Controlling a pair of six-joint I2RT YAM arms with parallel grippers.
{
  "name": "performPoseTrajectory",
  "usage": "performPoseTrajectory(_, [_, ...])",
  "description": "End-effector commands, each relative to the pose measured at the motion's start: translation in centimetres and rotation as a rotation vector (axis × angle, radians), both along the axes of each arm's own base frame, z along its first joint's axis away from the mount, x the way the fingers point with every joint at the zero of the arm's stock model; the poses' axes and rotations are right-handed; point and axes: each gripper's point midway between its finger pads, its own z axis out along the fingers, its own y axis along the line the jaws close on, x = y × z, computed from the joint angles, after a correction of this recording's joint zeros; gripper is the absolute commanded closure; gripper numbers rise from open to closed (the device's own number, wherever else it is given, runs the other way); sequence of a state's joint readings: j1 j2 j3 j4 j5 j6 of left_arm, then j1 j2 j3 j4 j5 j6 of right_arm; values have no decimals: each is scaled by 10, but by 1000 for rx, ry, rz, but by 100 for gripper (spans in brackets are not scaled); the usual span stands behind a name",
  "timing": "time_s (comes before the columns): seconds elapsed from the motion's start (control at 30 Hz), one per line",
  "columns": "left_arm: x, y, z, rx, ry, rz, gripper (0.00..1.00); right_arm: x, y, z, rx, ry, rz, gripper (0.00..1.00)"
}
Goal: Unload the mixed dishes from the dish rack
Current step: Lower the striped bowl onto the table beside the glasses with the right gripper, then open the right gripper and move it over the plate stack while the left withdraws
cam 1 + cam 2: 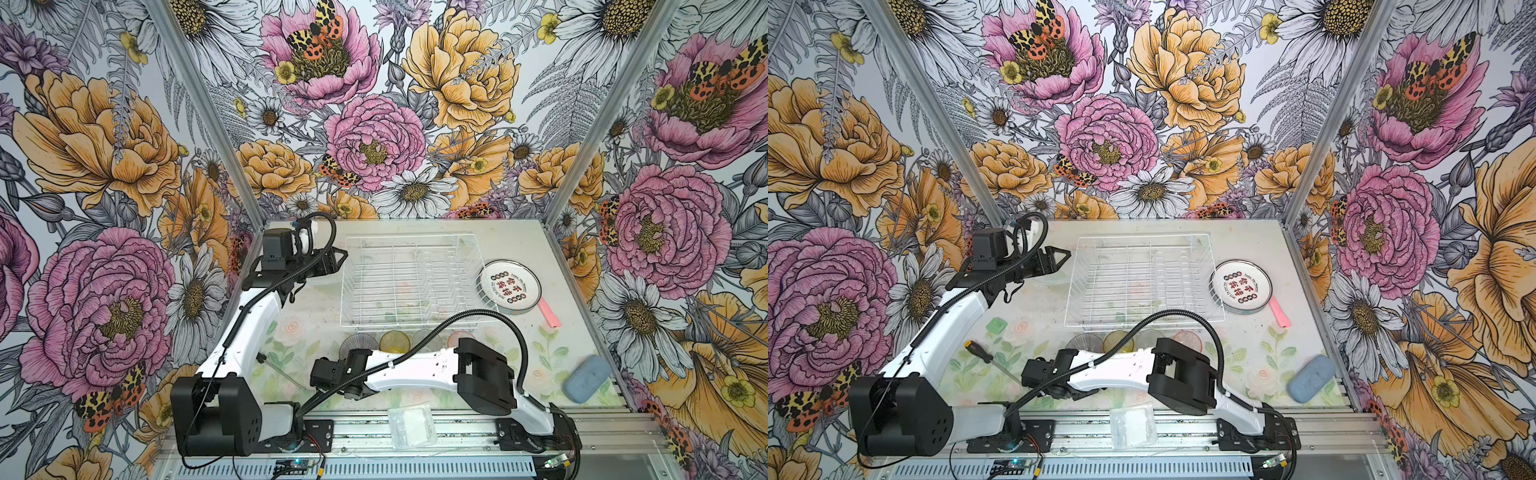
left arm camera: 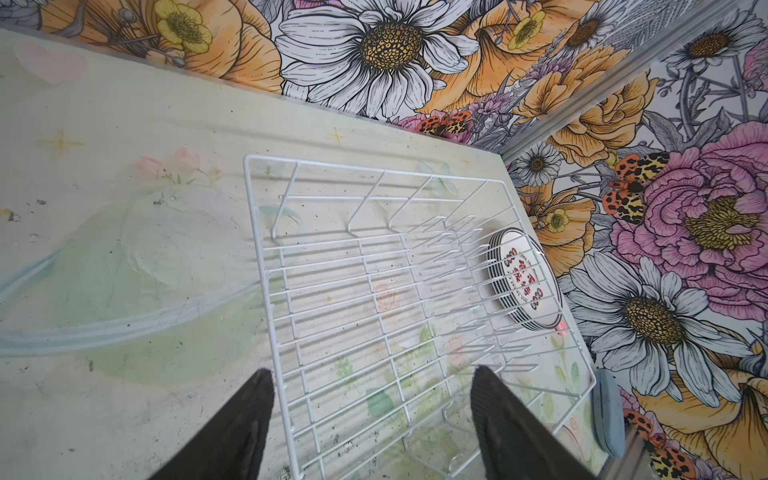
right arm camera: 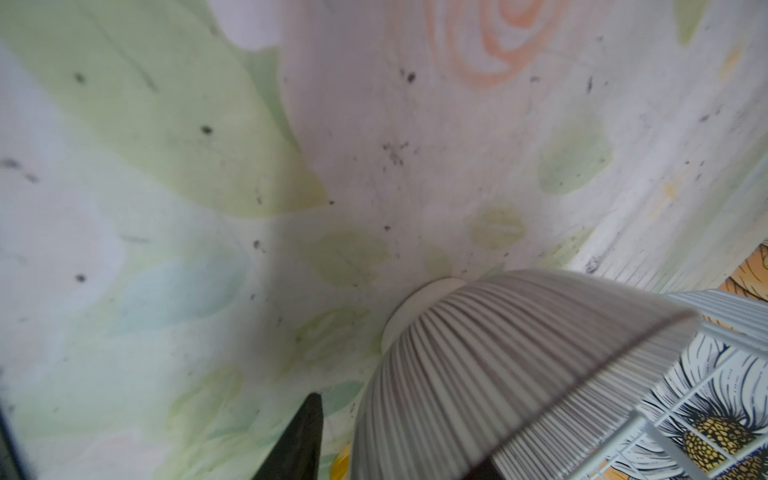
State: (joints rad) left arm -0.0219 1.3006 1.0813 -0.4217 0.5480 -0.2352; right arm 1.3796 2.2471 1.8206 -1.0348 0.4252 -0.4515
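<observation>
- White wire dish rack (image 1: 399, 282): thin metal rods under a smooth, slightly shiny white coating.
- Ribbed grey-purple bowl (image 3: 519, 374), near the rack: finely fluted wall with a soft sheen. Its white foot (image 3: 415, 311) is smooth and matt.
- Stack of white dark-rimmed plates (image 1: 510, 286), right of the rack: glossy, glazed-looking faces.
- Yellow tumbler (image 1: 394, 341): smooth and translucent, plastic or glass; cannot tell which.
- Pale floral table cover (image 3: 374, 166): matt, scuffed, speckled with dark marks.
- Blue oblong pad (image 1: 587, 378), near right: rough, felt-like.
- Left gripper (image 2: 372, 378): black fingers (image 2: 507, 415), matt with fine ribbing.
- Near rail (image 1: 465, 432): bare brushed metal. The clear bag (image 1: 411, 426) on it is crinkled glossy plastic.
</observation>
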Motion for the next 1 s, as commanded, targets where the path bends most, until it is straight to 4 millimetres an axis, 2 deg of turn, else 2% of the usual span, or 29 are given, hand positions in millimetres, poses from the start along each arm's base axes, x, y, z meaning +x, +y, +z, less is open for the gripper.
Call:
performPoseTrajectory(0.0, [-2, 1, 1, -12, -12, -8, 24, -1, 12, 36, 106, -21, -9, 44])
performPoseTrajectory(0.03, [-2, 1, 1, -11, -14, -9, 23, -1, 13, 38, 112, -21, -8, 38])
performPoseTrajectory(0.1, [-2, 1, 1, -11, -12, -8, 23, -2, 14, 46, 131, -22, -8, 35])
performPoseTrajectory(0.57, [-2, 2, 0, -6, -6, -4, 24, -20, 16, 80, 220, 1, 25, 35])
performPoseTrajectory(0.77, [-1, 3, -1, -1, -2, 5, 23, -23, 12, 106, 280, 2, 24, 35])
performPoseTrajectory(0.97, [-1, 6, -1, 12, -5, 20, 24, -20, 4, 142, 375, -18, 4, 35])
